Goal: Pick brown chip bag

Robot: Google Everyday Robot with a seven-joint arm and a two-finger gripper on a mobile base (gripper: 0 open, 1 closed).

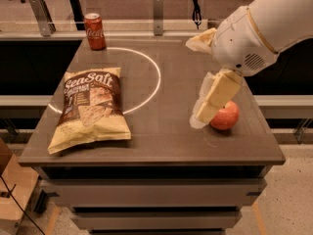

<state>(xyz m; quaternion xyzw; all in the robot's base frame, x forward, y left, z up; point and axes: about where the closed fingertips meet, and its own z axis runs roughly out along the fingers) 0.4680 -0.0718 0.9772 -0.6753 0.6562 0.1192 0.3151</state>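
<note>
- The bench [161, 148] is a dark, flat top on a drawer-fronted base. Its near edge runs across the lower part of the view.
- The brown chip bag [90, 109] lies flat on the near-left part of the bench, face up. Its pale yellow bottom seam is towards the front edge and its "Sea Salt" lettering points away.
- The bag looks puffed and crinkly, so it is probably light, soft and full of air, with brittle chips inside. A hard squeeze on the middle would likely crush them, and the glossy film may slip.
- The flat sealed seam at the top or bottom, or a pinch of the side edge, seems the surest place to take hold. The film is doubled there and nothing inside would break.
- On the near-right, the claw [201, 117] hangs at a slant well above the bench, right beside a red apple [226, 115] and well apart from the bag. It grips nothing. It is wide apart.
- The white arm [254, 31] comes in from the upper right, so reaching the bag calls for a sweep leftwards across the bench.
- A white painted circle [157, 77] marks the middle of the bench, and the bag overlaps its left side.
- At the far-left corner a red soda can [95, 31] stands upright, clear of the bag.
</note>
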